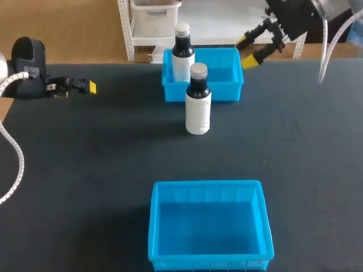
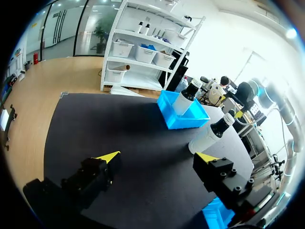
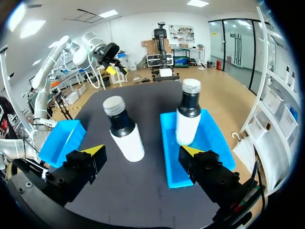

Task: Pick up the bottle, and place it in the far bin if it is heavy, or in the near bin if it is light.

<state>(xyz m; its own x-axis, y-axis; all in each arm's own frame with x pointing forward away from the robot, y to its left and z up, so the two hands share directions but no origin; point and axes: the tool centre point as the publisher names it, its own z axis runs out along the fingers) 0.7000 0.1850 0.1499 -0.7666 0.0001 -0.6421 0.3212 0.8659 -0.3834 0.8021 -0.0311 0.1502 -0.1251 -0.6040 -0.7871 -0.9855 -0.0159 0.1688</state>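
Two white bottles with black necks and grey caps stand upright. One bottle (image 1: 198, 107) (image 2: 208, 136) (image 3: 125, 135) is on the black table just in front of the far blue bin (image 1: 227, 90) (image 3: 215, 143). The other bottle (image 1: 182, 54) (image 3: 188, 122) stands inside that bin at its left end. My right gripper (image 1: 252, 50) (image 3: 142, 151) hangs open above the bin's right back corner, both bottles ahead of it, nothing between its fingers. Far off at the table's left side, my left gripper (image 1: 86, 86) (image 2: 157, 157) is open and empty.
The near blue bin (image 1: 210, 190) (image 2: 217, 215) (image 3: 62, 140) sits empty at the table's front edge, in line with the far bin. Bare black tabletop (image 1: 96, 170) lies between the bins and to both sides.
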